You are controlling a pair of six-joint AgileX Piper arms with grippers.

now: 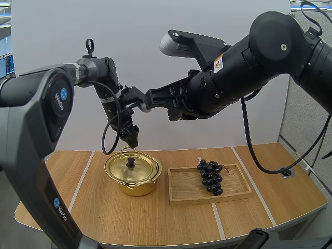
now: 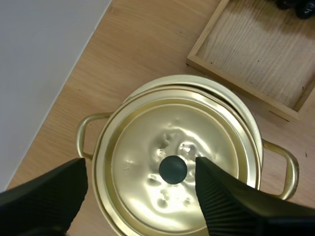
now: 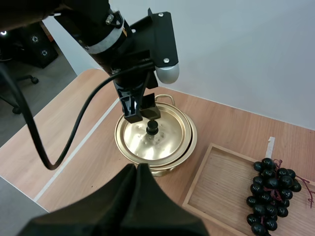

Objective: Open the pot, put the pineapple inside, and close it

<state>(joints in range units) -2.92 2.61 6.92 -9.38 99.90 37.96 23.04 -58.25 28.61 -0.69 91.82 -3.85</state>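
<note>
A gold pot (image 1: 137, 188) stands on the table with its lid (image 1: 120, 167) on, black knob (image 1: 131, 162) up. My left gripper (image 1: 130, 139) hangs just above the lid. It is open, and its fingers (image 2: 224, 196) stand to either side of the knob (image 2: 173, 169) without touching it. My right gripper (image 1: 129, 96) is held high in the air above the pot. It is shut on nothing, its fingers one dark wedge (image 3: 137, 172). A bunch of dark grapes (image 1: 210, 176) lies in the wooden tray (image 1: 181, 194) to the right of the pot.
The tray (image 3: 216, 196) sits close beside the pot (image 3: 191, 142), with the grapes (image 3: 271, 191) near its middle. My two arms come near each other above the pot. Bare tabletop lies in front of and to the left of the pot.
</note>
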